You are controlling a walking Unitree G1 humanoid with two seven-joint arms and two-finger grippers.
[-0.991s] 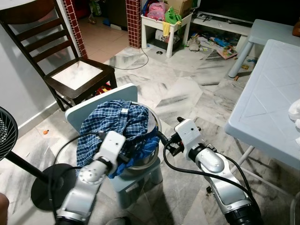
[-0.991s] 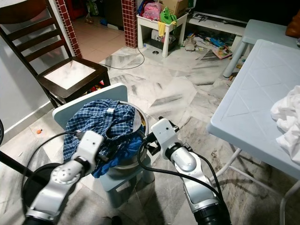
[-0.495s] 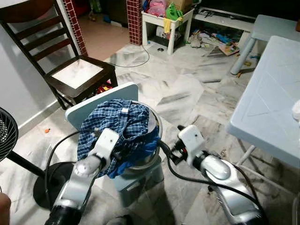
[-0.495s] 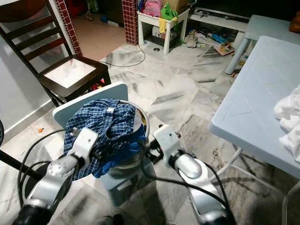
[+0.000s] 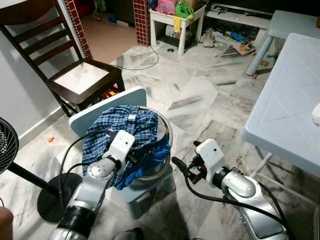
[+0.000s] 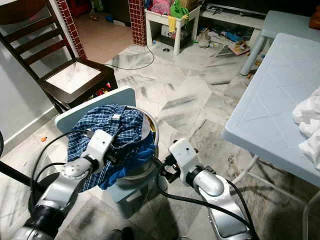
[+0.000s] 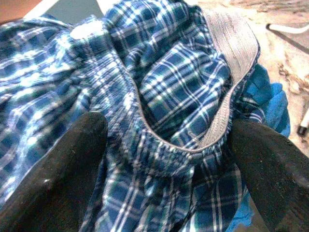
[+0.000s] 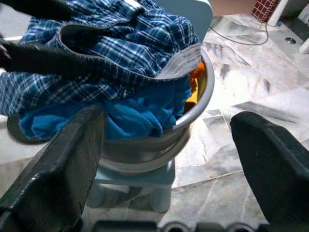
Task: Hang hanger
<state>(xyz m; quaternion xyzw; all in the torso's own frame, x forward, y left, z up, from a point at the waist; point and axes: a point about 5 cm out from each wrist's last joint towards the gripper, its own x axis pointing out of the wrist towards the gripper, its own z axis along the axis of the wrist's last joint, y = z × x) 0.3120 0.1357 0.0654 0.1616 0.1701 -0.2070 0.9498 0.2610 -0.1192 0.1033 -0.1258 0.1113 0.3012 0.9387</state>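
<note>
Marble floor [image 5: 190,95], grey-veined, cluttered room. Far left: black fan [image 5: 7,145] on a round base, cable trailing over the tiles. Behind it a dark wooden chair [image 5: 75,75] with a pale seat, against the wall. Red brick pillar [image 5: 141,22] further back, then a small white side table [image 5: 177,25] stacked with coloured toys, more clutter on the floor beyond it.

Centre: metal basin [image 5: 162,165] sits on a small light-blue child's chair [image 5: 107,107]. Blue plaid garment [image 5: 122,127] heaped over the basin, spilling off its left rim; plain blue cloth [image 5: 150,160] underneath, hanging over the front edge. Something orange inside the basin [image 8: 195,84] in the right wrist view. No hanger can be made out; the laundry covers the basin's contents.

Left gripper [image 7: 166,159] is down at the pile, fingers [image 7: 53,174] spread wide on either side of the plaid's elastic waistband [image 7: 231,48], nothing pinched between them. Its black cable loops out to the left.

Right gripper [image 5: 176,162] is just beside the basin's right rim, apart from it, fingers [image 8: 53,164] wide apart and empty, pointing at the basin and blue cloth.

Right: light-blue plastic table [image 5: 290,100] close to the right arm, white cloth [image 6: 310,120] crumpled on its top. Light-blue stool [image 5: 277,27] behind it.
</note>
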